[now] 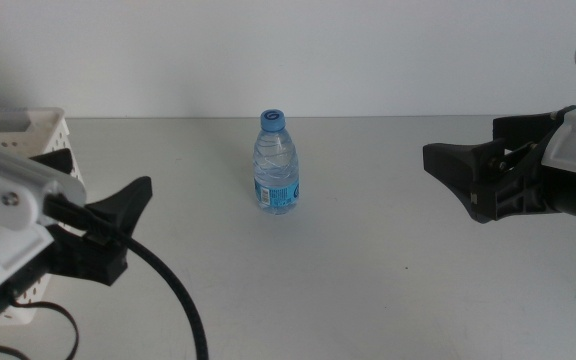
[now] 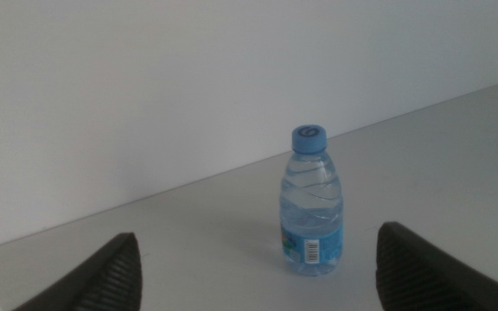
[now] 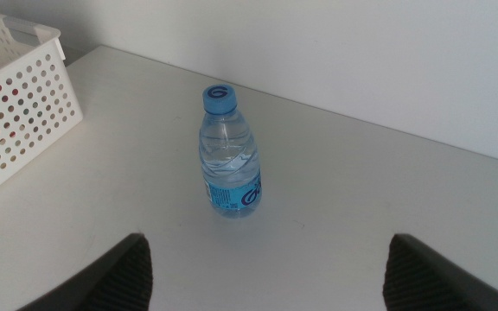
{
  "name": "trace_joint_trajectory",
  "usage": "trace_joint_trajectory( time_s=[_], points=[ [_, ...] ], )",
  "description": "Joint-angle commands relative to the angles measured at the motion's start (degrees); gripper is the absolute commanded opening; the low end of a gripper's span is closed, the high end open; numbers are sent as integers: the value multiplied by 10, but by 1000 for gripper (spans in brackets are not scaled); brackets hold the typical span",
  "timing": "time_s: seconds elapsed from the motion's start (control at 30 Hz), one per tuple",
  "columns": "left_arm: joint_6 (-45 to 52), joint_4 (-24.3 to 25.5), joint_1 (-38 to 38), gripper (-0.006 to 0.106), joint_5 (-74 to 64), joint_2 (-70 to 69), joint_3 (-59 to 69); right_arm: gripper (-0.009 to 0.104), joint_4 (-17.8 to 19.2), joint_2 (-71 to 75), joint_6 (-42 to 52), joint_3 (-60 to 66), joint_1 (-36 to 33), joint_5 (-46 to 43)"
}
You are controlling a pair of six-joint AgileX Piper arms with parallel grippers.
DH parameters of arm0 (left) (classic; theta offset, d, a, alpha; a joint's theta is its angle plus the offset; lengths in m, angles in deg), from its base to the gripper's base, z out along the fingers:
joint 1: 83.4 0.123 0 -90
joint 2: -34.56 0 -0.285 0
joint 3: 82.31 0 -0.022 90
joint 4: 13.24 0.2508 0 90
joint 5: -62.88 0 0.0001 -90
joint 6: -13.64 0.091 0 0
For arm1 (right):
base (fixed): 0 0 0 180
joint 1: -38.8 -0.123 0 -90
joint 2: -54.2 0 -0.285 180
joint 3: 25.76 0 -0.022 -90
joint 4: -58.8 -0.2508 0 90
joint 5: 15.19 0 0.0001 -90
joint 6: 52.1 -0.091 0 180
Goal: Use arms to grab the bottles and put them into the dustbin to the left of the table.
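Water bottle (image 1: 277,163), small and clear with a blue cap and blue label, stands upright near the middle of the light-grey desk (image 1: 368,280), untouched and well apart from both arms. The left tool (image 1: 118,215) is raised high beside the white perforated dustbin (image 1: 28,130) at the desk's left edge, its jaws spread wide with nothing between them; in its wrist view the bottle sits centred ahead of the gap. The right tool (image 1: 458,165) waits at the right side, also opened wide and empty, facing the bottle. No red can or tea bottle shows in any view (only this one remains on the desk, as far as can be seen). The likely risk is tipping: the bottle is light and narrow, so a jaw that brushes its side before closing could knock it over and send it rolling. The left arm's dangling cable could also snag on the dustbin.
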Motion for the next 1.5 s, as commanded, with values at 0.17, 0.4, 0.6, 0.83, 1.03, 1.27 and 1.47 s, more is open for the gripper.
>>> trace_joint_trajectory(
  time_s=[0.17,0.4,0.6,0.83,1.03,1.27,1.47],
  points=[
    [-37,40,-28,92,219,125,21,71,2,10,7,-14,0,-37],
    [-68,54,-28,92,341,268,-15,71,2,10,7,-14,0,-37],
    [-78,84,-28,92,349,368,-100,71,2,10,7,-14,0,-37],
    [-102,89,-28,92,349,467,-192,71,2,10,7,-14,0,-37],
    [-129,103,-28,92,349,545,-264,71,2,10,7,-14,0,-37],
    [-129,113,-28,92,349,613,-322,71,2,10,7,-14,0,-37],
    [-136,112,-28,92,363,667,-350,71,2,10,7,-14,0,-37]
  ],
)
